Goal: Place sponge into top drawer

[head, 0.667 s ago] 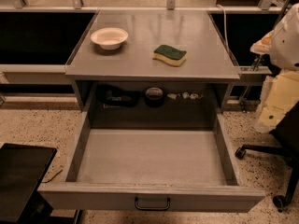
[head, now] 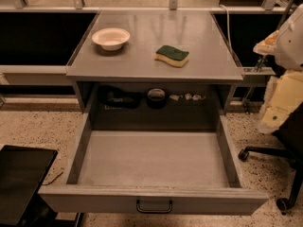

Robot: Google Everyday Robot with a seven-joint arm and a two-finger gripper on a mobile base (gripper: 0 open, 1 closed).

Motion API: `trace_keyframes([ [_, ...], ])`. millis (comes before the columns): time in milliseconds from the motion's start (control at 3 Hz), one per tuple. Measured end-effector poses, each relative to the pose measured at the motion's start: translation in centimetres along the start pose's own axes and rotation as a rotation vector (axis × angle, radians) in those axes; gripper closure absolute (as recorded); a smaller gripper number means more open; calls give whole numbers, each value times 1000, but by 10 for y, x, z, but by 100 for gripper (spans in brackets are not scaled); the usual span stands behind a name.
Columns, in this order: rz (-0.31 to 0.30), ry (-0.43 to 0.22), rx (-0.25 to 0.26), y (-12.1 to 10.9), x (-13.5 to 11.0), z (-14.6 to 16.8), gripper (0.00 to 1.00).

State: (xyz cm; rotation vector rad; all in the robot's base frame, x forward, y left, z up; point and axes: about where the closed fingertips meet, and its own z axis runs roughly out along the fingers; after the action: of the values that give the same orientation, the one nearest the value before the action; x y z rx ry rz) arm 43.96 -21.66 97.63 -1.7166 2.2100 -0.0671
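Note:
The sponge (head: 172, 56), yellow with a dark green scrub layer on top, lies on the grey table top (head: 156, 32), right of centre. The top drawer (head: 154, 162) stands pulled fully open below the table top and holds a few items at its back; its front panel carries a small dark bail handle (head: 154, 206). My gripper is partly in view. Its cream fingers and white body show at the right edge, beside the table and apart from the sponge.
A white bowl (head: 111, 38) sits at the table's back left. Small items (head: 155, 96) lie in the back of the drawer. A black office chair base (head: 279, 174) stands on the floor at the right, and a black panel (head: 21, 178) at the lower left.

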Motion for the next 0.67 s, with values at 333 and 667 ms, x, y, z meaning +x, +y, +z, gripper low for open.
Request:
trace_keyframes([
  [333,-71,-107,-43,-27,-24,19,0],
  [667,-139,-185,-55,-80,-65,54,0],
])
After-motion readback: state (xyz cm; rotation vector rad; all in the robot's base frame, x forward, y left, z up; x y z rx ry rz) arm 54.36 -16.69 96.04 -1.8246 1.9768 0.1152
